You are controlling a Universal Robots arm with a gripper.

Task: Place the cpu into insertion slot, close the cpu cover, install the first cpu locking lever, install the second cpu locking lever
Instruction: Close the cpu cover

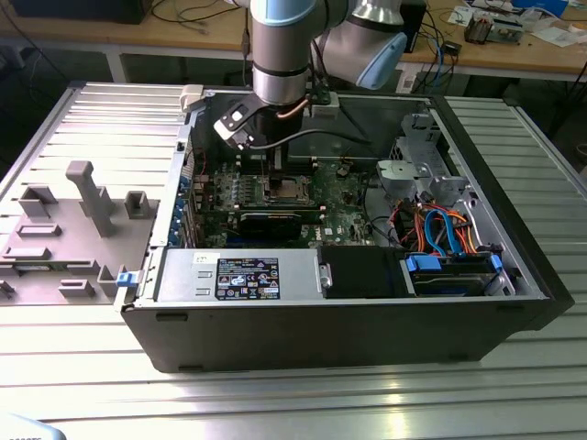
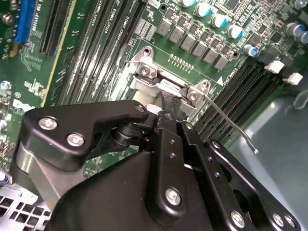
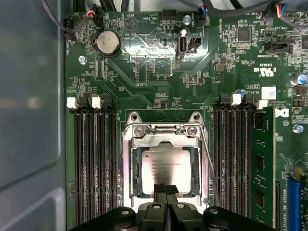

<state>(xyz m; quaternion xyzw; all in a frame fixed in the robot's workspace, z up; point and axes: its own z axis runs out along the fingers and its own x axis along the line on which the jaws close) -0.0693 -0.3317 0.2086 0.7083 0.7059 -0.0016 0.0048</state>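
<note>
Gripper [image 3: 166, 188] fingers read as pressed together on my feed, tip against tip with only a thin seam between them; they hang over one edge of the insertion slot [image 3: 128, 173], and I cannot tell whether they touch the metal there; the cpu [image 3: 166, 166] sits inside that slot, lying flat with its dull grey top facing up; the cpu cover [image 3: 166, 141] lies down over it, its window framing the chip; in the second wrist view a thin locking lever [image 2: 226, 118] angles away from one corner of the socket, its bent end out beyond the socket's rim; long dark memory slots [image 3: 94, 163] flank the socket on both sides in the first wrist view; a round coin battery [image 3: 107, 42] sits well apart from the socket on the green board [image 3: 144, 96]; in the exterior view I see the arm [image 1: 284, 46] reaching straight down into the open computer case [image 1: 367, 339], which lies on a ribbed metal table [image 1: 293, 394]; the socket shows just below the wrist, near the middle of the board.
</note>
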